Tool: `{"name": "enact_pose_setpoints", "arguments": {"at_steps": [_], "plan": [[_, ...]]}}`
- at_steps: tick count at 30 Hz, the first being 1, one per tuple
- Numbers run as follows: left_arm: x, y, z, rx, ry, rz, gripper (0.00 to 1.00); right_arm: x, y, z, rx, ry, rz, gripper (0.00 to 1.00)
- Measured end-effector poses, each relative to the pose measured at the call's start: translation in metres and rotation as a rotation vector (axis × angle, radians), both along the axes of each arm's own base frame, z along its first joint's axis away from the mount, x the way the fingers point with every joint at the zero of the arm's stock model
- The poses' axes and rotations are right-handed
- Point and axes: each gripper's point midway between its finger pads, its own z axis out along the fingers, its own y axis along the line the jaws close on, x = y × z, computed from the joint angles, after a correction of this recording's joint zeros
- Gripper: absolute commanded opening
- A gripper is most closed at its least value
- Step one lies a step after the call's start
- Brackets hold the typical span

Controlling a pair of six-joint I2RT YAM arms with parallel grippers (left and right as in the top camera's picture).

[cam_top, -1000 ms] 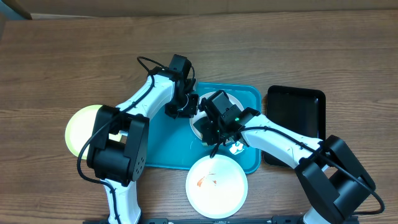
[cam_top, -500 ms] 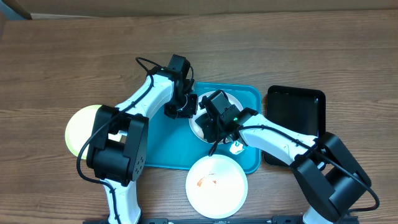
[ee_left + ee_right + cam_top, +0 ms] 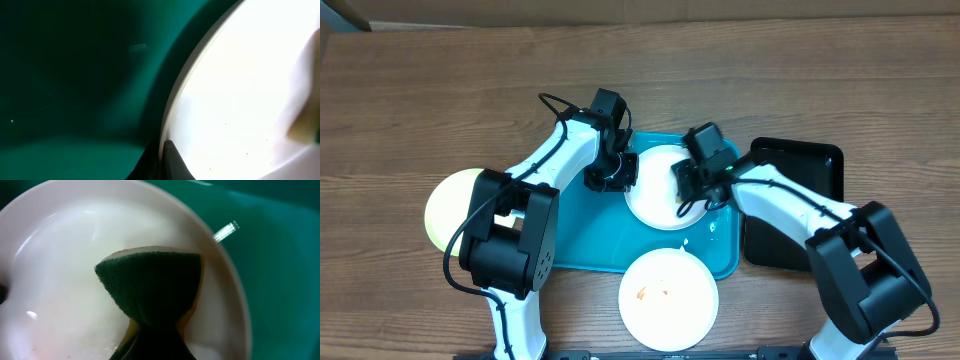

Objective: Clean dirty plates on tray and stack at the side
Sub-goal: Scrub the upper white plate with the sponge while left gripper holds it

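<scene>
On the turquoise tray (image 3: 585, 240), toward its 2 o'clock corner, lies a white plate (image 3: 655, 200). The left fingers (image 3: 161, 152) are closed tight on its rim at 9 o'clock. The right fingers (image 3: 150, 332) are clamped on a green-faced sponge (image 3: 150, 282) set against the plate's 3 o'clock side. A second white plate (image 3: 668, 298) with orange smears overlaps the tray's 6 o'clock rim. A yellow-green plate (image 3: 445, 205) rests on the surface (image 3: 440, 90) at the tray's 9 o'clock, and a black tray (image 3: 800, 170) at 3 o'clock.
</scene>
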Motion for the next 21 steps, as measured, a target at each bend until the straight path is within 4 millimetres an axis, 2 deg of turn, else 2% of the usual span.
{"name": "enact_pose_setpoints", "arguments": {"at_steps": [4,11,16,19,21], "plan": [[-0.002,0.0,0.0,-0.001,0.007,0.0,0.04,-0.008,-0.002,-0.001,0.013,0.052,0.012,0.04],[-0.003,0.001,0.0,0.006,0.012,-0.001,0.04,-0.041,0.01,-0.004,0.042,0.185,0.072,0.04],[-0.003,0.001,0.0,0.005,0.011,-0.003,0.04,-0.047,0.039,0.002,0.123,0.175,0.144,0.04],[-0.003,0.001,0.0,0.004,0.009,-0.003,0.04,-0.039,0.062,0.007,0.172,0.107,0.193,0.04],[-0.002,0.001,0.0,0.003,0.007,-0.003,0.04,-0.033,0.07,0.009,0.182,0.063,0.206,0.04]]}}
